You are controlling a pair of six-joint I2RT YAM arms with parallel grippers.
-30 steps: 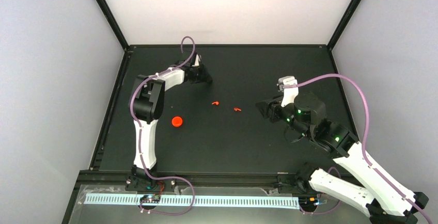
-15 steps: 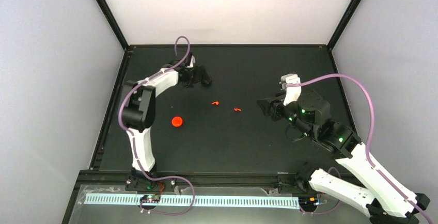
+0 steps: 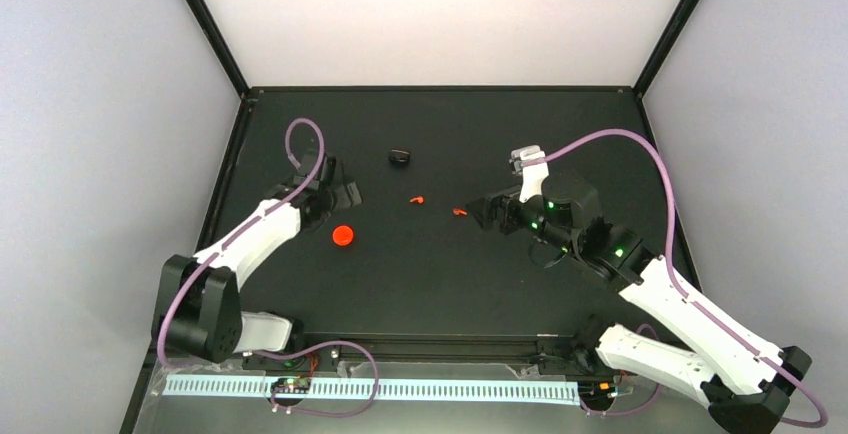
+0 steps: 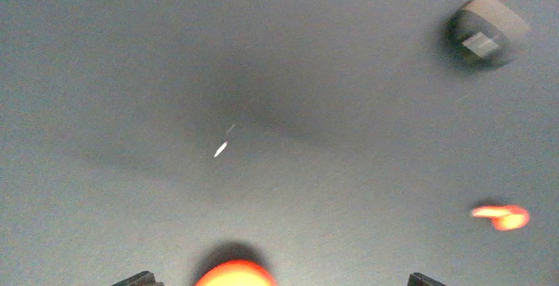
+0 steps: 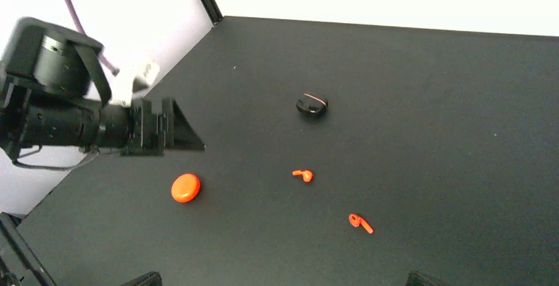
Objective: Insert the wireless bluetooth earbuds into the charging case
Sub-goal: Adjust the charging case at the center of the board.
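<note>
The charging case [image 3: 343,236] is a round red-orange puck lying closed on the black table, left of centre. In the left wrist view the case [image 4: 234,274] shows only its top edge at the bottom, between my fingertips. My left gripper [image 3: 345,194] hovers just behind it, open and empty. Two tiny red-orange earbuds lie apart mid-table: one earbud [image 3: 417,199] to the left, the other earbud [image 3: 460,212] to the right. My right gripper [image 3: 482,212] is open and empty just right of that second earbud. The right wrist view holds the case [image 5: 185,187] and both earbuds [image 5: 304,175] [image 5: 360,222].
A small black lump [image 3: 400,157] with a thin orange line rests alone farther back; the same black lump [image 5: 312,106] shows in the right wrist view. Black frame rails [image 3: 215,214] border the table, with white walls behind.
My left gripper opened, left the black lump on the table and swung back toward the near left, above the case. My right gripper slid left toward the nearer earbud and opened wider.
</note>
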